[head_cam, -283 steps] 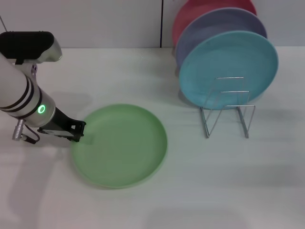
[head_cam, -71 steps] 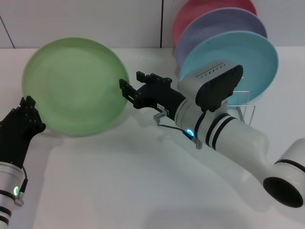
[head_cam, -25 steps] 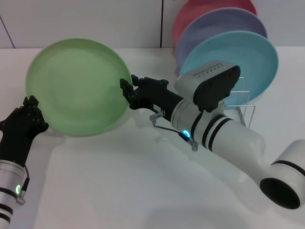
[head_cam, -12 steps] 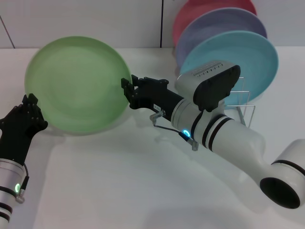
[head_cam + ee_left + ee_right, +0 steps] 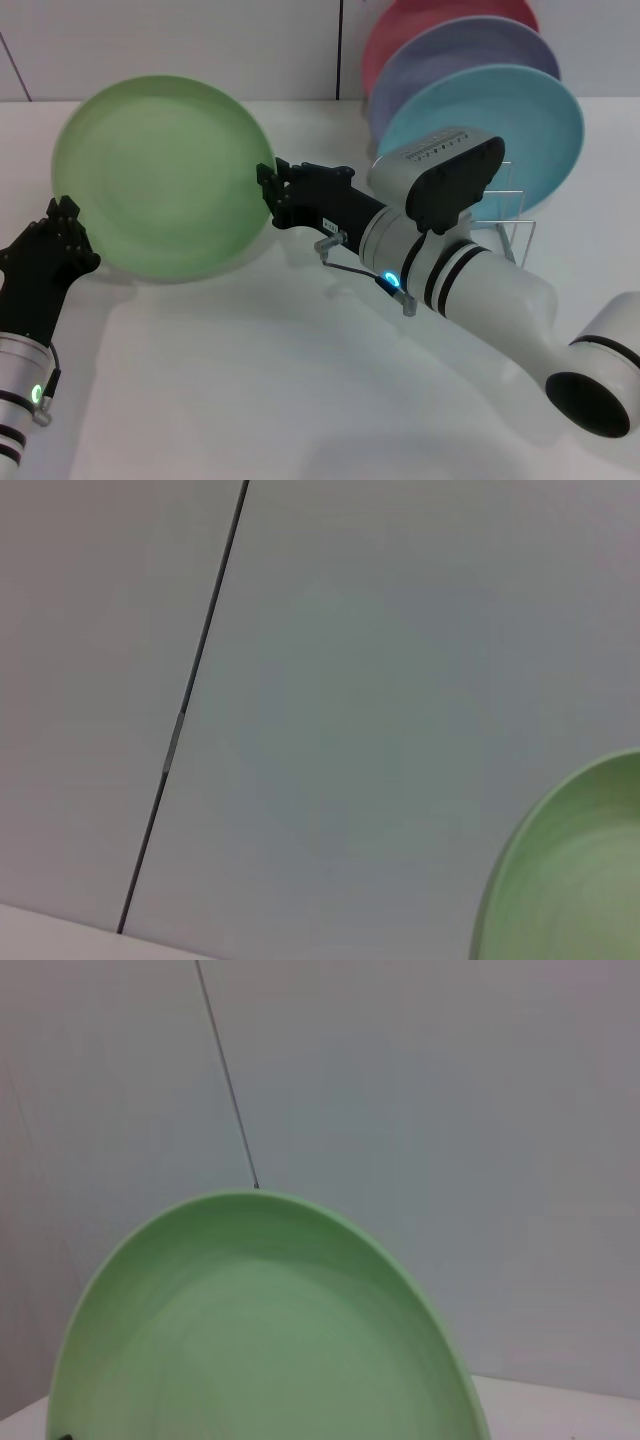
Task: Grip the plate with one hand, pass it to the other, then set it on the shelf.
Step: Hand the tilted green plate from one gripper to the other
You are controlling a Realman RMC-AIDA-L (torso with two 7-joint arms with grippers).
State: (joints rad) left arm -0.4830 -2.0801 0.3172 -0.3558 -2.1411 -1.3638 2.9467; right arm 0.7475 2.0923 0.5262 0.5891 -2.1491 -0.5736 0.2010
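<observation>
The left claw [image 5: 62, 222] holds the green plate [image 5: 160, 178] upright by its lower left edge, above the desk [image 5: 250, 380]. The right claw [image 5: 268, 192] sits at the opposite rim, clamped on it. This looks like the handover; next, the left must release, then the right carry to the shelf [image 5: 480, 235].

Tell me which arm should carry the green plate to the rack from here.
Right, probably. The right gripper is at the plate's rim on the side facing the rack, and that arm reaches in from the rack's side. The left gripper holds the opposite edge, farthest from the rack.
</observation>
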